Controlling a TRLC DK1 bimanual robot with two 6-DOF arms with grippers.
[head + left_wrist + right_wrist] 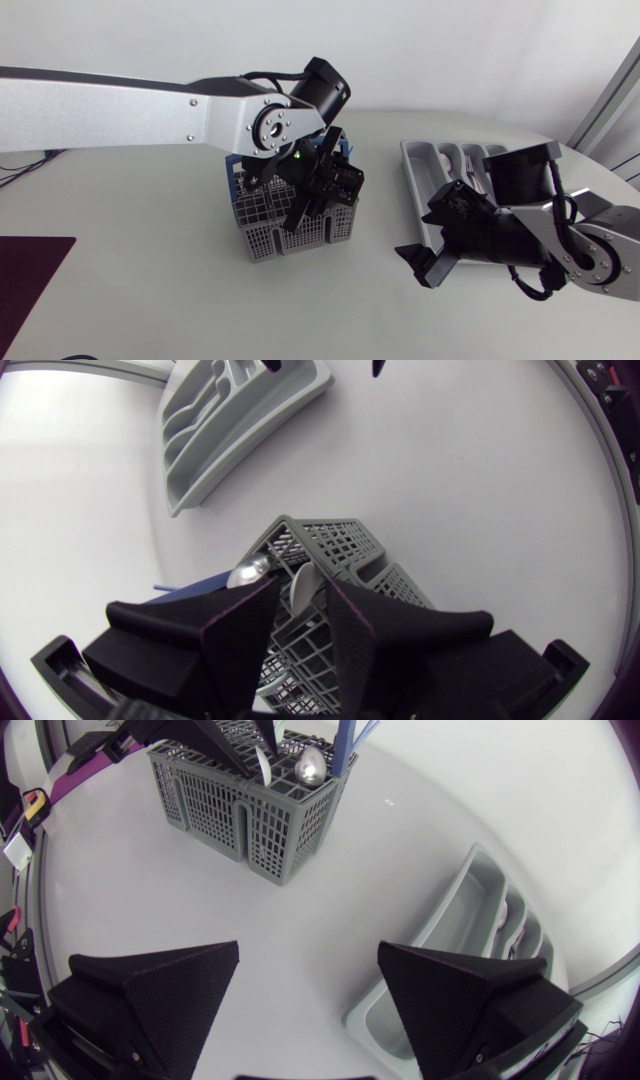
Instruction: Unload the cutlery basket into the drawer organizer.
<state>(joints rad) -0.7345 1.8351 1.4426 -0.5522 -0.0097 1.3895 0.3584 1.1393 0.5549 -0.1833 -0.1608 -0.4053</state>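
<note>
My left claw [303, 205] part-open at pale utensil [303, 592] standing in basket [268, 236], frame centre; gap narrow. My right claw [425, 265] gaping wide, holding nothing, hovering beside organizer [418, 175], frame right. Am judging utensil light, stiff, slick: gripping mid-handle, squarely, seeming safest.

The left arm [120, 105] hangs over the cutlery basket [265, 235], blocking its top. At its 3 o'clock, bare table [380, 215] lies open to the drawer organizer [415, 175], whose 6 o'clock end the right arm [510, 240] crowds.
</note>
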